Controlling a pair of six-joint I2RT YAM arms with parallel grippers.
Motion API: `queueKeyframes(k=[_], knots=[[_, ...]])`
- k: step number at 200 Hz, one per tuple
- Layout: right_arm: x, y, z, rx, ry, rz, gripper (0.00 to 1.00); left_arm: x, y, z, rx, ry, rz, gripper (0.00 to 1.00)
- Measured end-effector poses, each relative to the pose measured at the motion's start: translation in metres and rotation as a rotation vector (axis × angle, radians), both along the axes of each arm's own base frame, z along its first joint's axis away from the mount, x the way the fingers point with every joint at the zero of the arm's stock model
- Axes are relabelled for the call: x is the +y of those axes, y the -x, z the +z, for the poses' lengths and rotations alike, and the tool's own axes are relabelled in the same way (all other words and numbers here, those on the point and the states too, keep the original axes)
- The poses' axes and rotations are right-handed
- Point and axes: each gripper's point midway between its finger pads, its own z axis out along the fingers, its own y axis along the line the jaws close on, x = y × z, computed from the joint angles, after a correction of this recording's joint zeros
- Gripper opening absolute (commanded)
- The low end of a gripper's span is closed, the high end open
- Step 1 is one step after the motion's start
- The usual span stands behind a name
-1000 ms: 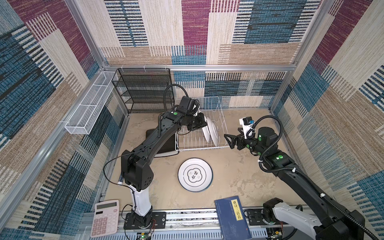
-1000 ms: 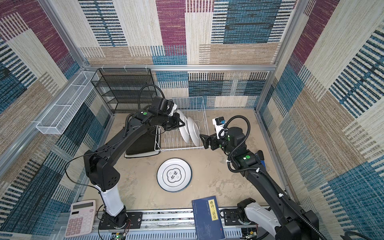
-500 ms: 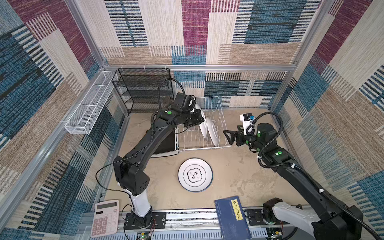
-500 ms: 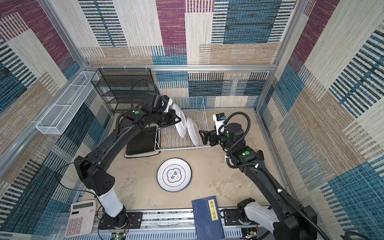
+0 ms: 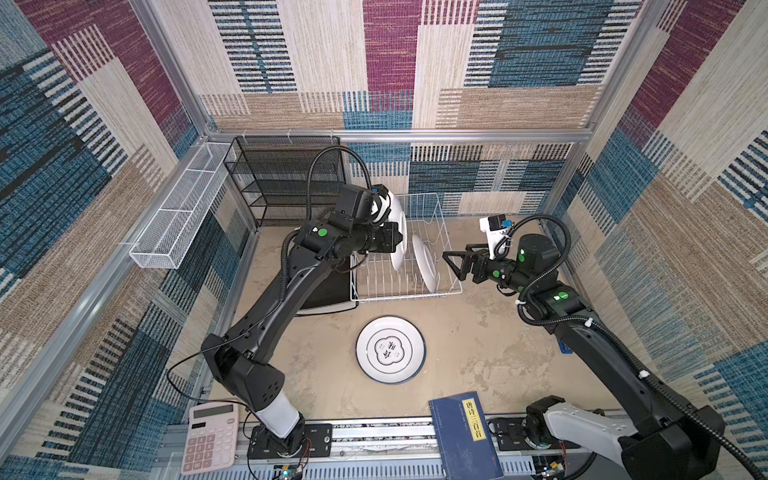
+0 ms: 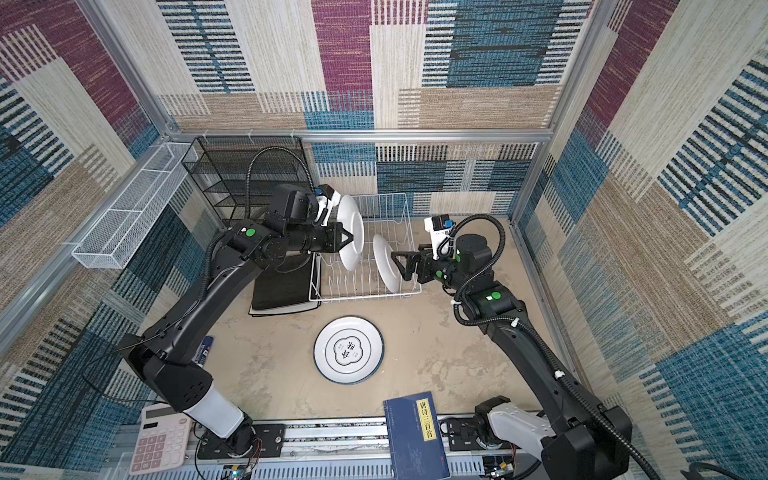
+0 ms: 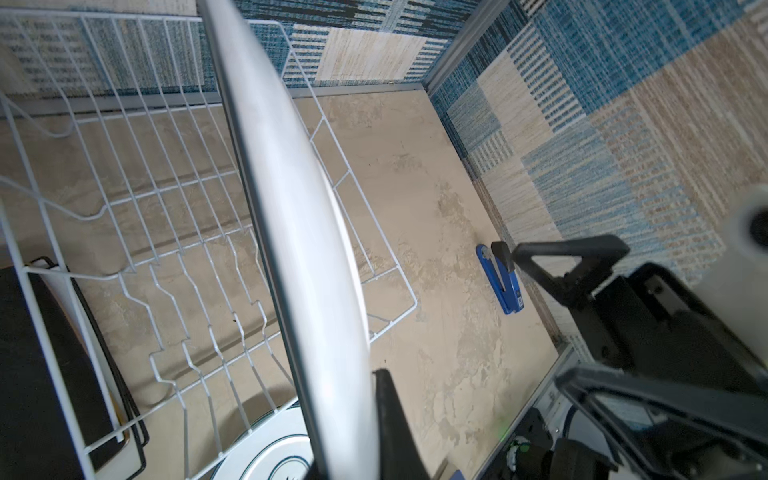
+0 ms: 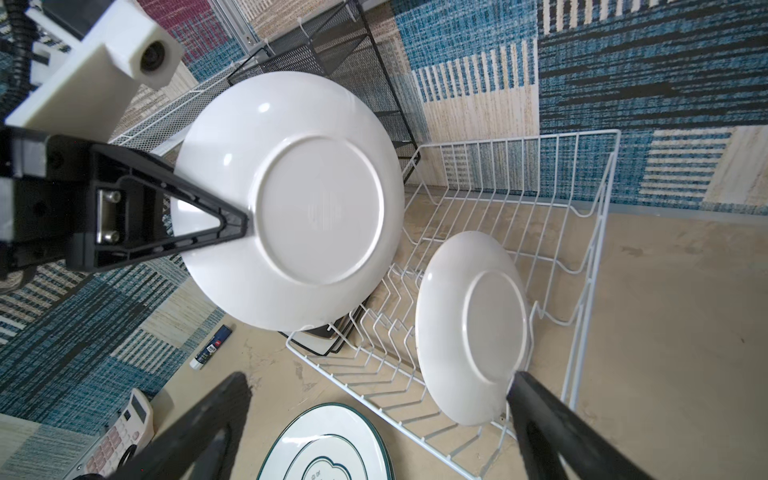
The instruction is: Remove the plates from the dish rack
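My left gripper [image 5: 397,240] is shut on the rim of a round white plate [image 5: 400,216], holding it upright above the white wire dish rack [image 5: 399,296]. The right wrist view shows the held plate's [image 8: 291,199] underside. A second round white plate [image 5: 424,262] stands in the rack's right end. My right gripper [image 5: 451,264] is open just right of that standing plate [image 8: 469,328], with one fingertip [image 8: 519,380] at its lower rim. A round plate with a black emblem [image 5: 390,349] lies flat on the table. A black square plate [image 5: 328,291] tops a stack left of the rack.
A black mesh shelf unit [image 5: 286,178] stands at the back left and a white mesh trough [image 5: 174,216] hangs on the left wall. A pink calculator [image 5: 210,436] and a blue book [image 5: 465,436] lie at the front edge. A small blue object [image 7: 500,274] lies by the right wall.
The left gripper has raised its plate up out of the rack's prongs, away from the other plate. The right gripper has moved in toward the rack's right end.
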Motion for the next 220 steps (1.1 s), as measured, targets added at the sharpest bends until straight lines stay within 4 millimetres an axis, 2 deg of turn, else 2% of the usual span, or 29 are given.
queueKeyframes(k=[35,55,98,135,155,175,204,220], knots=[[-0.008,-0.010,0.025,-0.015,-0.022,0.001,0.99,0.007,0.023,-0.003,-0.128,-0.106,-0.070,0.00],[-0.012,-0.016,0.032,0.004,-0.042,0.006,0.99,0.011,0.034,-0.010,-0.223,-0.181,-0.107,0.00],[-0.001,-0.021,0.042,0.061,-0.106,0.087,0.99,-0.003,0.067,-0.021,-0.476,-0.301,-0.276,0.00],[0.008,-0.020,0.053,0.073,-0.144,0.152,0.99,-0.013,0.075,-0.025,-0.656,-0.456,-0.357,0.00],[0.013,-0.023,0.051,0.089,-0.150,0.179,0.99,-0.016,0.076,-0.033,-0.748,-0.570,-0.387,0.00],[0.016,-0.026,0.044,0.121,-0.152,0.201,0.99,-0.016,0.072,-0.050,-0.818,-0.715,-0.403,0.00],[0.019,-0.028,0.023,0.192,-0.146,0.209,0.98,-0.018,0.067,-0.075,-0.918,-0.917,-0.447,0.00],[0.020,-0.029,0.008,0.239,-0.142,0.211,0.94,-0.020,0.066,-0.082,-0.969,-0.992,-0.462,0.00]])
